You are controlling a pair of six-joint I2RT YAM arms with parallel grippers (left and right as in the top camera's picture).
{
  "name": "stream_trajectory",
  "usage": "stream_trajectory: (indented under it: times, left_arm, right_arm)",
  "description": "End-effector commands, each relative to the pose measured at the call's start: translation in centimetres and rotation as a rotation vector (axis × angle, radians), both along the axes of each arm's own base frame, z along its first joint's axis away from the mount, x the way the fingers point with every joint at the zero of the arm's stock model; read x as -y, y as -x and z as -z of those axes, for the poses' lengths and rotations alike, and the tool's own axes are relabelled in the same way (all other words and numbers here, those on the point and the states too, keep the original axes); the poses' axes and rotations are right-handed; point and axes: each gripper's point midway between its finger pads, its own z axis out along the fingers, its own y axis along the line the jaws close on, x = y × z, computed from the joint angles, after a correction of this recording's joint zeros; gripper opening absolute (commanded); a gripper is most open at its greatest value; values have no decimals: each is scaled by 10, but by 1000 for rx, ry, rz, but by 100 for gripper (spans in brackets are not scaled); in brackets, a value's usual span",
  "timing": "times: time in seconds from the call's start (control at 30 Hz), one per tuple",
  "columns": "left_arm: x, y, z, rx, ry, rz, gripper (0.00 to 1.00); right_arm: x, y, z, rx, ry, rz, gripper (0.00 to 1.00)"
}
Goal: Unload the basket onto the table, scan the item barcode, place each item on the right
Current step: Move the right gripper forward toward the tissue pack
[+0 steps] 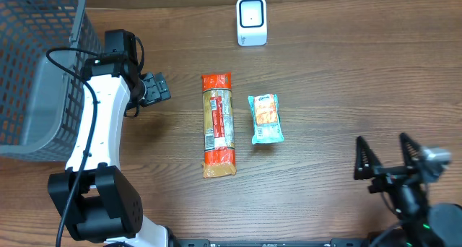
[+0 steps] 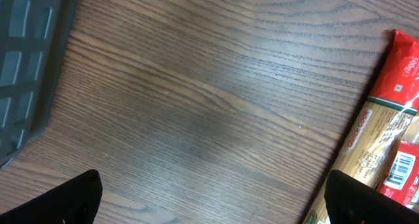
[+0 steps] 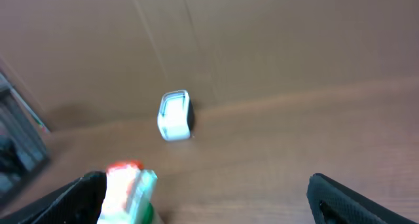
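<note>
Two packages lie mid-table: a long pasta package [image 1: 218, 124] with red ends, and to its right a small teal packet [image 1: 266, 118]. A white scanner [image 1: 251, 21] stands upright at the table's far edge. My left gripper [image 1: 159, 89] hovers open to the left of the pasta, holding nothing. In the left wrist view the pasta package [image 2: 383, 145] shows a barcode label [image 2: 402, 169] at the right edge, beyond the open left gripper [image 2: 213, 204]. My right gripper [image 1: 382, 140] stands open at the near right, empty. Its wrist view shows the scanner [image 3: 175, 114] and the blurred packages [image 3: 127, 185].
A grey mesh basket [image 1: 36, 66] fills the far left corner, and its wall [image 2: 26, 67] shows at the left of the left wrist view. Bare wood lies between the packages and the right arm. A brown cardboard wall [image 3: 262, 40] rises behind the scanner.
</note>
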Motion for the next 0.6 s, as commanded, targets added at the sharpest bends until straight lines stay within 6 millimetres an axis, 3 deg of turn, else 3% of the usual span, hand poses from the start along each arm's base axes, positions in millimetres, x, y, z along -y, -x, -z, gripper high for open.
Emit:
stream_trajectory:
  times: [0.0, 0.1, 0.27, 0.47, 0.57]
  left_arm:
    - [-3, -2, -5, 11, -16, 17, 100]
    - [-3, -2, -5, 11, -16, 17, 100]
    - [-3, -2, -5, 11, -16, 17, 100]
    - [-3, -2, -5, 11, -16, 17, 100]
    - [-3, -2, -5, 11, -16, 16, 100]
  right_arm:
    - [2, 3, -45, -38, 2, 7, 100]
    - [-1, -2, -68, -148, 16, -7, 100]
    - [-10, -14, -89, -350, 28, -46, 100]
    - [-32, -43, -102, -520, 4, -149, 100]
    - [-39, -57, -96, -564, -6, -179, 97]
